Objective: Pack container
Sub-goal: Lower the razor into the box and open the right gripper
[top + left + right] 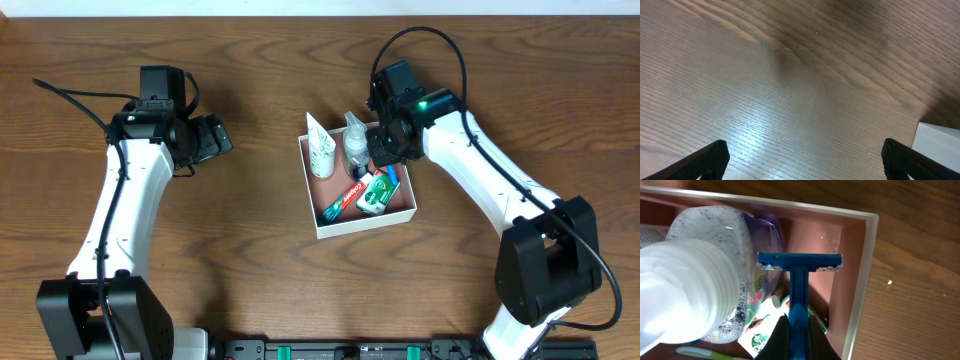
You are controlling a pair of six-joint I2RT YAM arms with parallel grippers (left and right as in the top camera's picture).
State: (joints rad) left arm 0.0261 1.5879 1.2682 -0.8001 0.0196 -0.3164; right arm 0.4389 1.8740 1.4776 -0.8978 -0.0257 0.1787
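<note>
I have the container [366,226] near the middle of the bench, a little toward its right side. My right gripper [385,150] hangs over the container's far right corner, fingers pressed together on the handle of a blue razor [800,280]. On the wrist view the razor's head sits just beside a clear pump bottle [715,275], over the pink floor close to the white right wall [860,295]. I cannot tell whether the razor touches the floor. A white tube [320,150], a toothpaste tube [340,200] and a green-and-white soap box [378,192] also lie inside. My left gripper [215,140] is well apart, to the container's left, jaws spread wide over bare wood.
</note>
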